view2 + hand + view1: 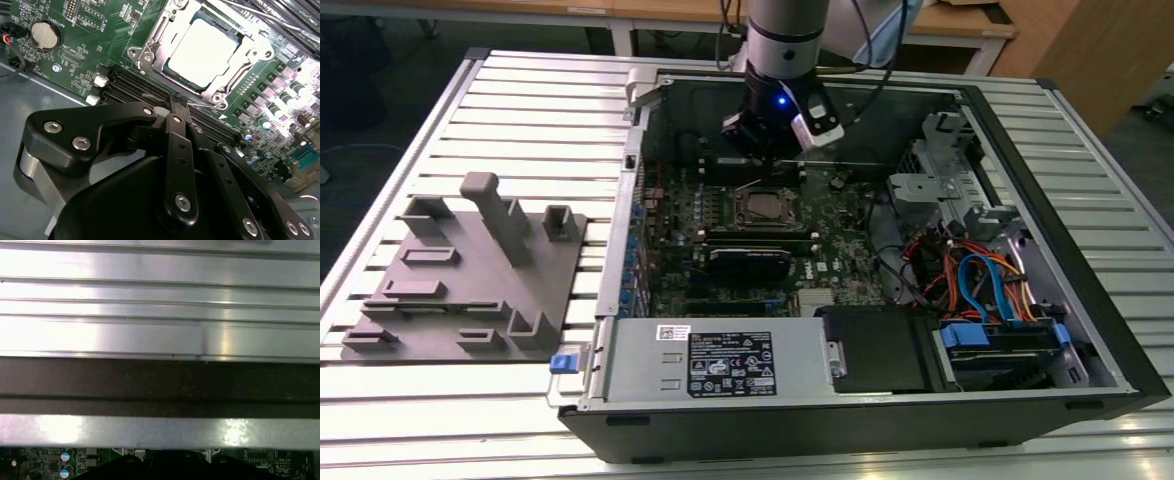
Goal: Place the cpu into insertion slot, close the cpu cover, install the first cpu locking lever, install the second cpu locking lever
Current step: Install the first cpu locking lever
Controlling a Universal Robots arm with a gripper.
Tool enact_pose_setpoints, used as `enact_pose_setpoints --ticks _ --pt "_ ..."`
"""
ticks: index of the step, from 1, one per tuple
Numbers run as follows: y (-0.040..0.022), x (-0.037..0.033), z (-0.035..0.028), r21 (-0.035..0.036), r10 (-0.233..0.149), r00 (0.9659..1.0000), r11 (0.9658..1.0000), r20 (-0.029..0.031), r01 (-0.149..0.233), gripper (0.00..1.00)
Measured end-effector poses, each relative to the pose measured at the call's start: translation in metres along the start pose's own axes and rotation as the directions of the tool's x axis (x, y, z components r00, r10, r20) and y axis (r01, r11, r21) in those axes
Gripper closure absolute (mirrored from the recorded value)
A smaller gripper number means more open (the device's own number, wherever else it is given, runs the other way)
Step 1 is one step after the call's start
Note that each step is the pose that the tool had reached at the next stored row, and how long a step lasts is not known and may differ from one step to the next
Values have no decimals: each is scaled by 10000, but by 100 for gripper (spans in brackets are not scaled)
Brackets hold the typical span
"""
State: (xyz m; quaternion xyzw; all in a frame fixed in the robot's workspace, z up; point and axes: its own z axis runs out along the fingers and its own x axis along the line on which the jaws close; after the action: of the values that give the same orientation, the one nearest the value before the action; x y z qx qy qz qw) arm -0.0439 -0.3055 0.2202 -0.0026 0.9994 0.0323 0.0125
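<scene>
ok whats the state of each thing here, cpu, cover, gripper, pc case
cpu: seated flat in the socket
cover: down over the cpu, framing it
gripper: jaws shut, holding nothing, just beside the socket
case: lying on its side, side panel off, board exposed

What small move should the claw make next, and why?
Probably a short nudge toward the cover's nearest edge: the cpu looks seated, the cover looks closed around it, and the shut claw hangs just short of that edge, seemingly holding nothing.
</scene>
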Motion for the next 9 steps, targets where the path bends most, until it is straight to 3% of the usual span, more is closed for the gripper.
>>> enact_pose_setpoints --ticks 9 --pt "14 -50 21 -1 0 10000 10000 0 0 89"
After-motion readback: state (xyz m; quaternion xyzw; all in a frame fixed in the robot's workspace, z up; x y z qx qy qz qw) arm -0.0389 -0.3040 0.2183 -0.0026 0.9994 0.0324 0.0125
